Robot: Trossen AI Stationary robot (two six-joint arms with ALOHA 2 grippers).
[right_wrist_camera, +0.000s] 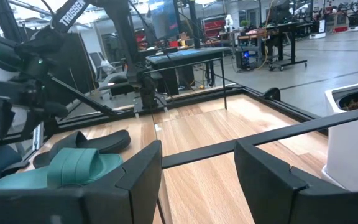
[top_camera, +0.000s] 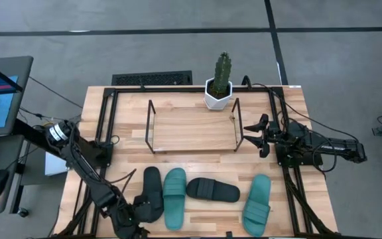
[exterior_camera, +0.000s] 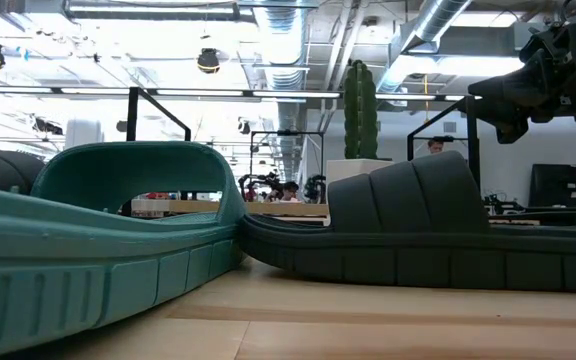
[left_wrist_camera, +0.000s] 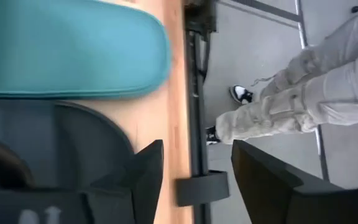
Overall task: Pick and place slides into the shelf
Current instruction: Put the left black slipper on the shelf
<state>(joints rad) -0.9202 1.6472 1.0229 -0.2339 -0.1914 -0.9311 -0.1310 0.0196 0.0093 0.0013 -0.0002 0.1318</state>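
Observation:
Four slides lie in a row along the table's near edge: a black one (top_camera: 151, 191), a teal one (top_camera: 174, 197), a black one lying crosswise (top_camera: 212, 190) and a teal one (top_camera: 257, 204). The shelf (top_camera: 152, 126), a wooden board with a thin black rod frame at each end, stands on the table's middle with nothing in it. My left gripper (top_camera: 132, 216) is open, low at the near end of the left black slide (left_wrist_camera: 48, 143), with the teal slide (left_wrist_camera: 73, 50) beside it. My right gripper (top_camera: 260, 136) is open and hovers just off the shelf's right end (right_wrist_camera: 291, 132). My left gripper: one finger (left_wrist_camera: 143, 177) stands over the near end of the left black slide, the other (left_wrist_camera: 266, 180) past the table's edge. The finger does not touch the slide.
A cactus in a white pot (top_camera: 219, 89) stands behind the shelf's far side. The thick black rig frame (top_camera: 105, 126) runs around the table. A person's legs (left_wrist_camera: 291, 93) stand on the floor off the near edge. Bare wood lies between shelf and slides.

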